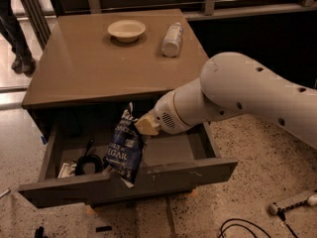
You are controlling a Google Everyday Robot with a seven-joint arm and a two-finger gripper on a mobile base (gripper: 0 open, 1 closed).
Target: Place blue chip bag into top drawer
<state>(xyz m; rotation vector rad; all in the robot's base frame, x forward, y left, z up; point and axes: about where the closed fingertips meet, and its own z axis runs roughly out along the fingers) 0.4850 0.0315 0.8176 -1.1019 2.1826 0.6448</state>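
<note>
Over the open top drawer [173, 176], the gripper [140, 126] seemingly pinches the blue chip bag [124, 150] hanging below it.

On the brown counter [89, 73] a cream bowl [126, 30] stands near the back edge, and a white plastic bottle [172, 39] lies on its side just right of it. A coiled black cable [86, 163] and a white packet [66, 170] lie in the left front corner of the top drawer [173, 175]. The hand [144, 125], clamped on the blue chip bag [124, 150], hangs right of that cable. On the speckled floor [257, 148] lie a grey-white tool [292, 203] and a black cord [237, 228]; dark shoes [22, 63] stand at far left.
</note>
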